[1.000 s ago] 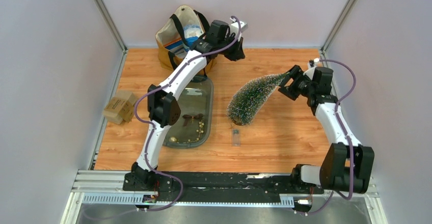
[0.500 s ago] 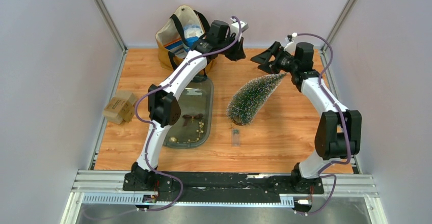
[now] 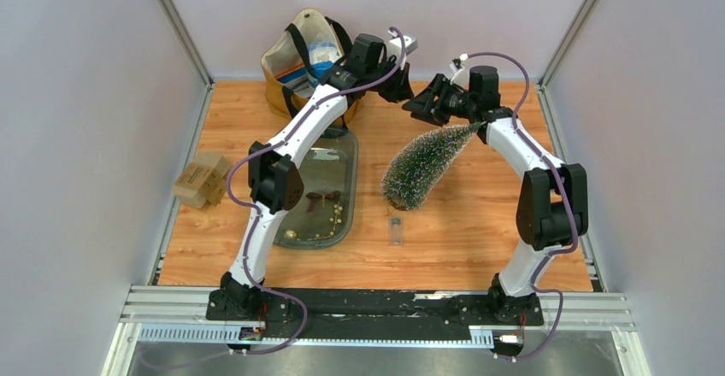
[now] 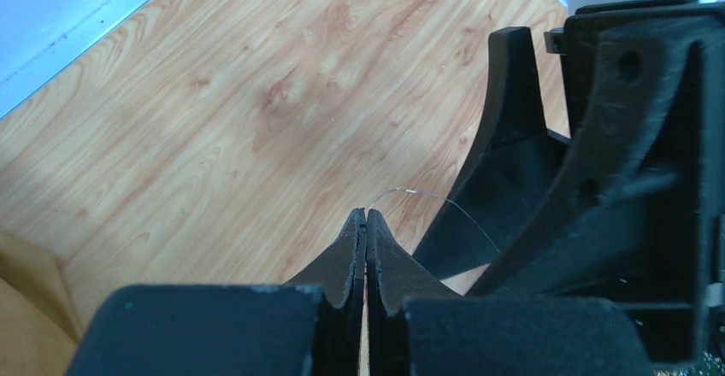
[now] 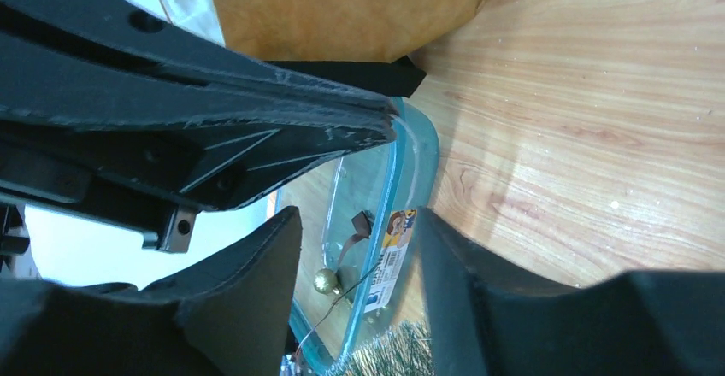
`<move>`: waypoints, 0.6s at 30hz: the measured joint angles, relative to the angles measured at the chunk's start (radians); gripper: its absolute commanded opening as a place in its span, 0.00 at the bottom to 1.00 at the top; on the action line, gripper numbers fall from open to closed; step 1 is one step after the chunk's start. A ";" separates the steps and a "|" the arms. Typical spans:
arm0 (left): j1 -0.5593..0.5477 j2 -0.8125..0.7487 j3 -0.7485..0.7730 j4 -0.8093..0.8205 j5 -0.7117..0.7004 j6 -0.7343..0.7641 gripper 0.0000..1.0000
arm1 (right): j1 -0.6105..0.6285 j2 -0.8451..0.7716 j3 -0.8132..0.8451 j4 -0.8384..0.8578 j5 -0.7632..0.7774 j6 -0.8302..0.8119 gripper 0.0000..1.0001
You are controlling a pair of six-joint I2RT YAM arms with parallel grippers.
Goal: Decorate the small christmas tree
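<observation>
Tree (image 3: 421,169) standing, top leaning right, viewed from my remote station.
Left gripper (image 4: 366,215) beyond its tip, pinched shut, thin wire (image 4: 427,195) at its end; right gripper (image 3: 421,104) near that tip, spread apart, empty.

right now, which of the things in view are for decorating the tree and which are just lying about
For the job: small christmas tree; clear tray with its bow and gold ball; thin thread pinched in the left gripper.

Likely just lying about: tan bag; cardboard box; small clear piece near the tree's base.
</observation>
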 measured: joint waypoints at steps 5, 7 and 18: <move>0.000 0.000 0.000 0.002 0.011 0.000 0.00 | 0.000 0.010 0.006 -0.019 0.016 -0.013 0.16; 0.000 0.000 0.000 0.004 0.015 0.000 0.00 | 0.000 0.010 0.012 -0.020 0.028 -0.023 0.00; 0.000 0.000 0.000 0.015 0.031 0.001 0.51 | -0.016 -0.004 0.002 0.000 0.075 -0.039 0.00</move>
